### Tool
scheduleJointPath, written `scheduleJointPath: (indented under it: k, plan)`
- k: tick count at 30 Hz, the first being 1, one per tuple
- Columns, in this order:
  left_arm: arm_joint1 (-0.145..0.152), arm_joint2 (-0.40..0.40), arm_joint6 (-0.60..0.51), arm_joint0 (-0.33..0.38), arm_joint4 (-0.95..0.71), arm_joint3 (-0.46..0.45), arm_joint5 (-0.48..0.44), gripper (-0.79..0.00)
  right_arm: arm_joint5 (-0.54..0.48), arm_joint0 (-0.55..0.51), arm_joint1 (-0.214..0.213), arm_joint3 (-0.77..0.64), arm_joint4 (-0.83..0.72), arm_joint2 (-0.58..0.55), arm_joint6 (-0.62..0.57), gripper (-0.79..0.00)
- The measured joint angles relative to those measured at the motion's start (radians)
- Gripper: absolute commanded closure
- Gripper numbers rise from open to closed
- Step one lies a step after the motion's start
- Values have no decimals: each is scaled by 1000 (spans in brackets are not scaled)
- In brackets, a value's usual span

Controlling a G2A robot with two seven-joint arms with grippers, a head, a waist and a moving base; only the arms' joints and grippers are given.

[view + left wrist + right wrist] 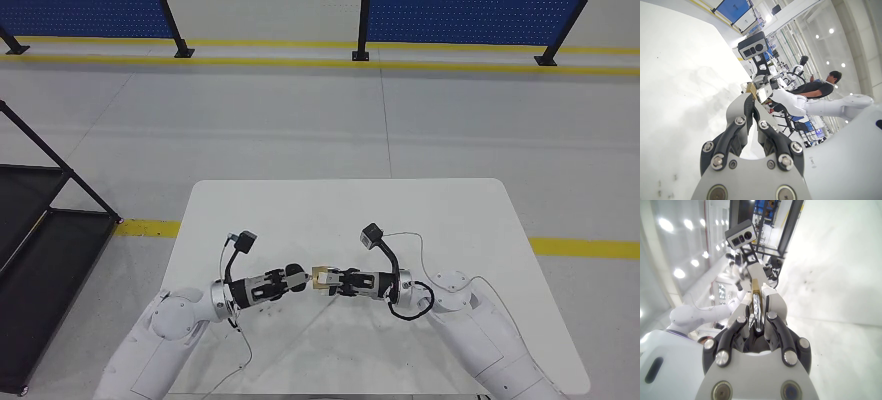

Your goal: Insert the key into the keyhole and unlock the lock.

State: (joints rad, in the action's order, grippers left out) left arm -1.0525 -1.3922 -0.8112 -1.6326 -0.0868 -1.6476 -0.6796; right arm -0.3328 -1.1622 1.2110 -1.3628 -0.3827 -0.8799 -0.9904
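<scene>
A brass padlock (321,277) hangs above the middle of the white table, between my two grippers. My right gripper (337,282) is shut on it. In the right wrist view the silver shackle (756,308) runs back between the fingers and the brass body (755,286) sticks out past the gripper (757,294). My left gripper (303,279) faces it from the other side, fingers pressed together. In the left wrist view the gripper's tips (753,99) touch the lock's brass end (750,89). The key is hidden between the pads.
The white table (450,220) is bare around both arms. A black rack (40,230) stands off its left side. Blue barriers (80,18) and a yellow floor line lie beyond the far edge.
</scene>
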Motion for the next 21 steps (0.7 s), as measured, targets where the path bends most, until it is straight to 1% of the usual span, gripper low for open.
scheduleJointPath:
  k: [11,21]
  plan:
    - [1,16,72,-5,71,-2,-44,0,0,0,0,0,0,0,0,0]
    - [2,12,167,-11,184,5,-136,0,0,0,0,0,0,0,0,0]
